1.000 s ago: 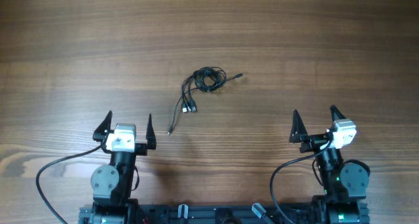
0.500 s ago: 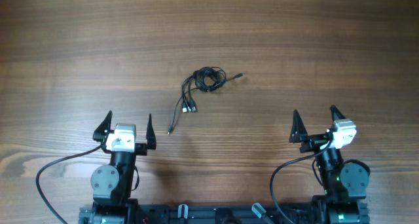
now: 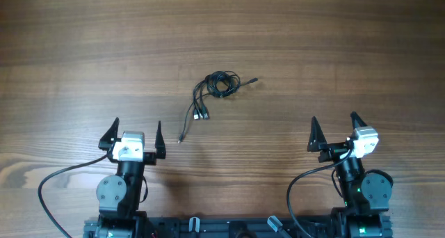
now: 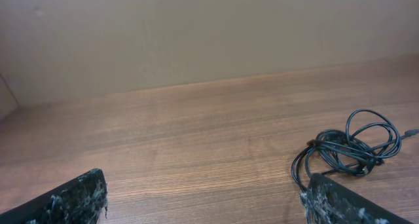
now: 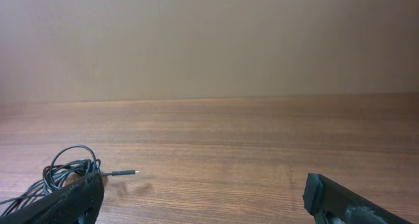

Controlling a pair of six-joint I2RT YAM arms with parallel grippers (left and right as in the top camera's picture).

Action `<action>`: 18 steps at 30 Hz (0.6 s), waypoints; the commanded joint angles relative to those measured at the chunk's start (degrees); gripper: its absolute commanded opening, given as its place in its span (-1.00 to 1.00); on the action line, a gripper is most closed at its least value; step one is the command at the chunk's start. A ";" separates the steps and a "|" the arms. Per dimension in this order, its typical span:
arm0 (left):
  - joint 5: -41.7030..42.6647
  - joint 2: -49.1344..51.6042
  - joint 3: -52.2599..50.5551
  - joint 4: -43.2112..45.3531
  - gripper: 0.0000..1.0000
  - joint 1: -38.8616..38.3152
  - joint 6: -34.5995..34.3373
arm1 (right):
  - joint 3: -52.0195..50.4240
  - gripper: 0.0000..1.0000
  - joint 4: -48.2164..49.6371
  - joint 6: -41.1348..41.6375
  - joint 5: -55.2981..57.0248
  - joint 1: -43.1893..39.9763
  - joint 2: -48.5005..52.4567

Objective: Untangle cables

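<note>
**Both claws wide open and empty, cables bunched mid-counter**

The left claw [image 3: 137,126] and the right claw [image 3: 334,120] are held well above the near edge of the wooden counter [image 3: 327,36], each with its two dark fingers spread far apart and nothing between them. Ahead of them and between the two arms, the cables [image 3: 217,85] lie in a small knotted coil, clear of both claws. Several loose strands trail out of the coil toward the left arm. The longest strand ends in a small plug [image 3: 181,139] on the counter, well below the left claw's inner fingertip without touching it. Another short plug end [image 3: 254,79] pokes out of the coil toward the right side. The left wrist view shows the looped tangle [image 4: 350,149] just beyond its right-hand finger [image 4: 340,201].
</note>
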 commanded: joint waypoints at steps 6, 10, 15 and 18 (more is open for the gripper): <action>0.07 -0.42 -0.13 0.68 1.00 0.42 1.11 | -0.07 0.99 0.20 0.92 0.55 0.07 -0.98; 0.07 -0.42 -0.13 -0.22 1.00 0.42 1.11 | -0.07 1.00 0.20 0.92 0.55 0.07 -0.98; 0.07 -0.42 -0.13 2.45 1.00 0.42 1.11 | -0.07 0.99 0.20 0.92 0.55 0.07 -0.98; 1.55 -0.42 -0.13 15.19 1.00 0.42 1.07 | -0.07 1.00 0.20 0.92 0.55 0.07 -0.98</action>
